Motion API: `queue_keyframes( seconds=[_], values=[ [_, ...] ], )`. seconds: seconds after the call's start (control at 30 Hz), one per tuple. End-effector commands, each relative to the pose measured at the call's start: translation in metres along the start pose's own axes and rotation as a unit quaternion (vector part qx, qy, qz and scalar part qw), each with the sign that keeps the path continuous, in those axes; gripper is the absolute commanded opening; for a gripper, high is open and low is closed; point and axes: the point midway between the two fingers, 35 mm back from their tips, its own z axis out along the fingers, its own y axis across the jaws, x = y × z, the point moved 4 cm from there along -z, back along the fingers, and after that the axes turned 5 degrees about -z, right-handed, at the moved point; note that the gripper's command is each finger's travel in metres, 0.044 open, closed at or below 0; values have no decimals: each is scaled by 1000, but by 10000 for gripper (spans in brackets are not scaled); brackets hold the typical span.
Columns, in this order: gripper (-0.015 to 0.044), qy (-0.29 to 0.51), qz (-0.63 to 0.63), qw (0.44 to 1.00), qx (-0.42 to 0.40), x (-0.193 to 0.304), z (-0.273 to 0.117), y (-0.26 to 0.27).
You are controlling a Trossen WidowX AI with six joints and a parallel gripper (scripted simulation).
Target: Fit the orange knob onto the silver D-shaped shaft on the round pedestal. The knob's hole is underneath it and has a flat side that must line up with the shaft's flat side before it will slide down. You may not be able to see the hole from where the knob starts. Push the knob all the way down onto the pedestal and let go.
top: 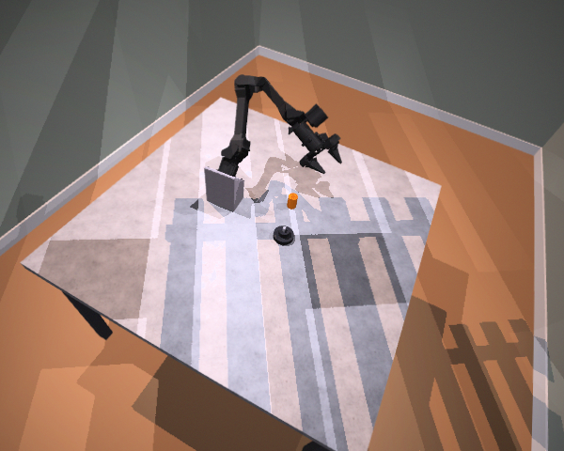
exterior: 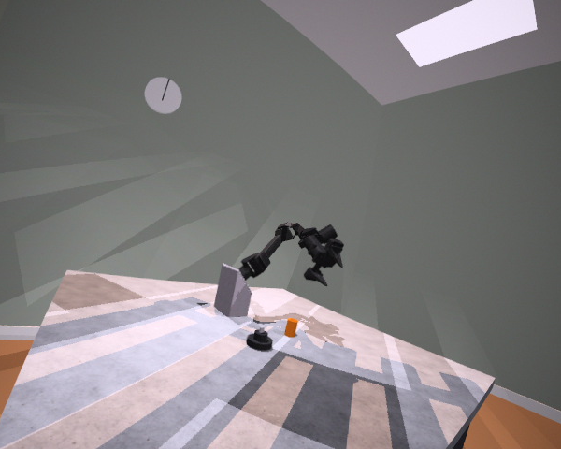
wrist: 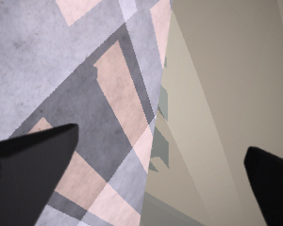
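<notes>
The orange knob stands upright on the table, a short way from the round black pedestal. The small silver shaft rises from the middle of the pedestal; its flat side is too small to make out. My gripper is open and empty, high above the table and tilted downward. It is off to the side of the knob. The wrist view shows neither knob nor pedestal. The knob's hole is hidden underneath it.
The pale grey block at the arm's base stands to the left of the knob. The table carries striped shadows, and its edge runs through the wrist view between the fingers.
</notes>
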Motion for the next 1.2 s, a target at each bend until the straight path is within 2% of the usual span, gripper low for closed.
queue_keyframes(
  seconds=[0.0,0.2,0.27,0.8,0.93,1.17],
  values=[
    [440,40,101,964,-241,22,21,61],
    [440,69,221,869,-437,26,14,108],
    [440,75,249,842,-473,25,10,116],
    [440,76,253,838,-478,26,8,118],
    [440,75,253,838,-478,22,25,145],
    [440,75,253,838,-478,22,30,157]
  ],
)
